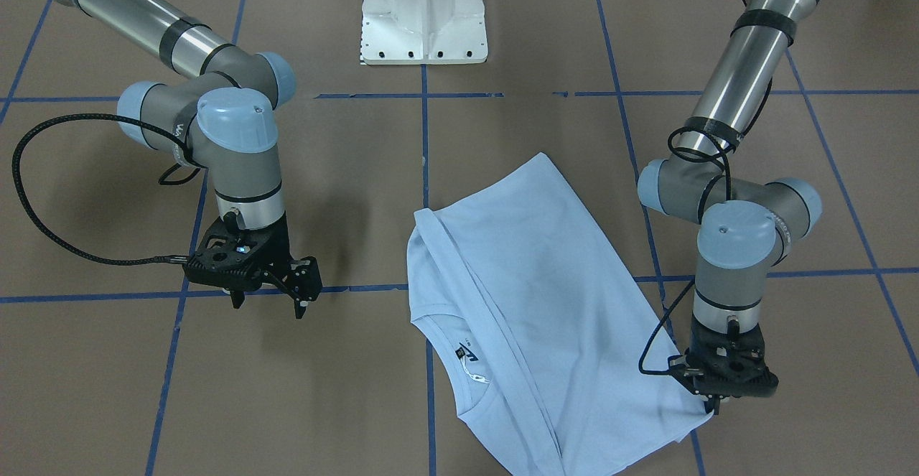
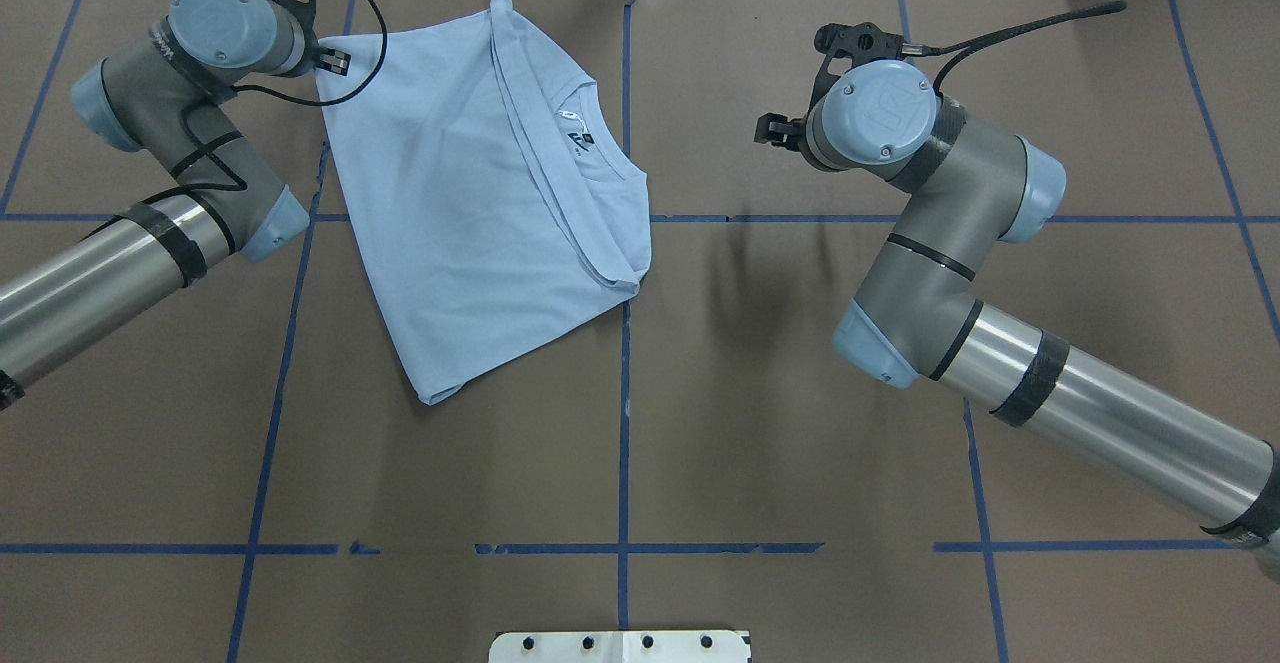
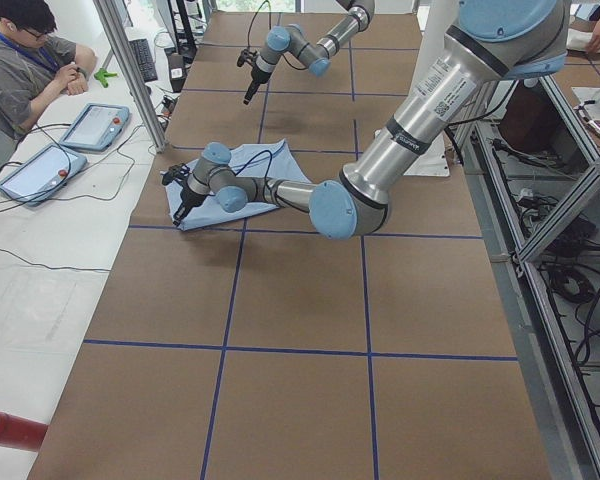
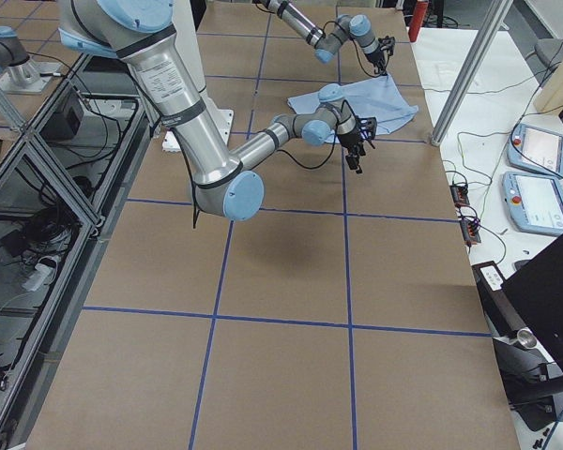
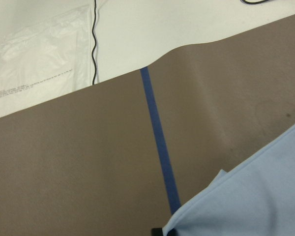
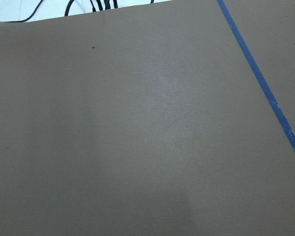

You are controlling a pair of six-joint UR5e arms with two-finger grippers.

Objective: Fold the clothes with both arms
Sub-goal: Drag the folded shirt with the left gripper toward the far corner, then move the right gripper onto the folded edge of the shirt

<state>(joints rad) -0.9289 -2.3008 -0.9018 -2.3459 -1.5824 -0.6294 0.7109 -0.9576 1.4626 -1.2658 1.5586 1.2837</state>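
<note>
The light blue T-shirt (image 1: 531, 282) (image 2: 450, 203) lies on the brown table with one side folded in lengthwise. Its collar (image 1: 459, 347) and dark neck label (image 1: 468, 355) show. My left gripper (image 1: 714, 406) (image 2: 335, 61) is at the shirt's outer corner near the table's far edge. The cloth runs up to its tips, so it looks shut on that corner. The left wrist view shows the shirt's edge (image 5: 255, 196) meeting a black tip at the bottom. My right gripper (image 1: 305, 304) (image 2: 770, 131) hangs open over bare table, well clear of the shirt.
The white pedestal base (image 1: 423, 24) stands at the robot's side of the table. Blue tape lines (image 2: 624, 393) grid the brown surface. Past the far edge lie cables and a plastic sheet (image 5: 39, 54). A seated person (image 3: 30, 70) with control tablets (image 3: 90, 125) is beyond that edge.
</note>
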